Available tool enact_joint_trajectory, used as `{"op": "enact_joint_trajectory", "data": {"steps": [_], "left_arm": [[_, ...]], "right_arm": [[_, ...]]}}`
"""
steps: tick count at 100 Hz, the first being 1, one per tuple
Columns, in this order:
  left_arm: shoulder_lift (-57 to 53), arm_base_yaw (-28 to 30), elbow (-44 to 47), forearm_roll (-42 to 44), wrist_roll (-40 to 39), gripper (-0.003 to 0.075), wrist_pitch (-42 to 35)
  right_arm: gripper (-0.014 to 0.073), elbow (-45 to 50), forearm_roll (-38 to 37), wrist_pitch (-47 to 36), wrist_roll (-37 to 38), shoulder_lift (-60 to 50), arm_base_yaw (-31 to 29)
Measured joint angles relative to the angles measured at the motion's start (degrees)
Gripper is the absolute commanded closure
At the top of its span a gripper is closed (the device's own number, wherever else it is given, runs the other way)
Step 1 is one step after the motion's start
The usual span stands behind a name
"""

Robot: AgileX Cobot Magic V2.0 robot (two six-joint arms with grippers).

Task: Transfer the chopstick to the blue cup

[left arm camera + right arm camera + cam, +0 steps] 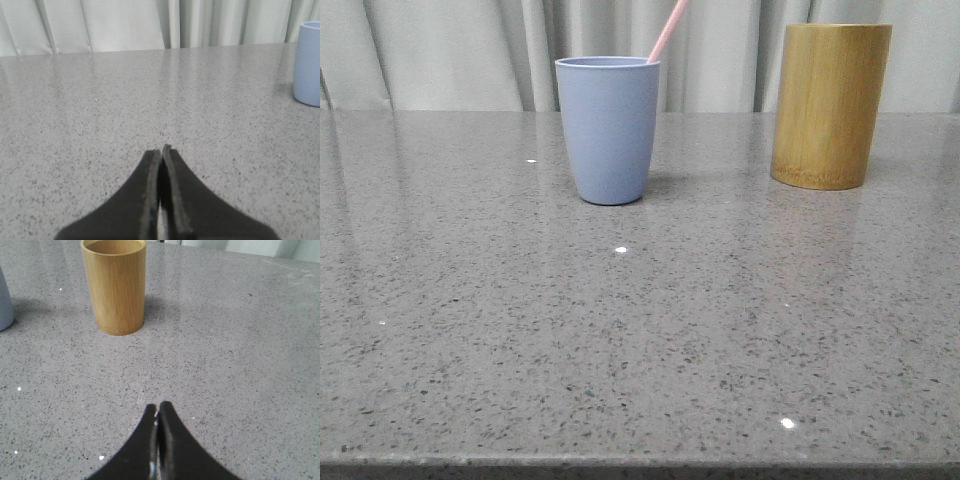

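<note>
The blue cup [607,130] stands upright on the grey table, left of middle in the front view. A pale pink chopstick [668,30] sticks out of it, leaning right. The cup also shows in the left wrist view [307,64] and its edge in the right wrist view [4,302]. My left gripper [161,149] is shut and empty, low over bare table, well away from the cup. My right gripper [158,405] is shut and empty, over bare table in front of the bamboo cylinder. Neither gripper shows in the front view.
A tall yellow-brown bamboo cylinder [829,105] stands right of the blue cup; the right wrist view shows it [115,286] and no stick above its rim. Pale curtains [460,50] hang behind the speckled grey table [640,330].
</note>
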Motion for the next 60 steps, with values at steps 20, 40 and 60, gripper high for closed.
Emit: {"op": "enact_joint_trajectory", "data": {"steps": [20, 40, 60], "left_arm": [[-1.6, 0.2, 0.6, 0.1, 0.0, 0.0739, -1.2], [-1.6, 2.6, 0.6, 0.2, 0.0, 0.0739, -2.5], [-1.6, 3.9, 0.6, 0.5, 0.0, 0.0739, -2.8]], "right_arm": [[0.0661, 0.0, 0.0, 0.0, 0.0, 0.0, 0.0], [0.0661, 0.0, 0.0, 0.0, 0.0, 0.0, 0.0], [0.0661, 0.0, 0.0, 0.0, 0.0, 0.0, 0.0]]}}
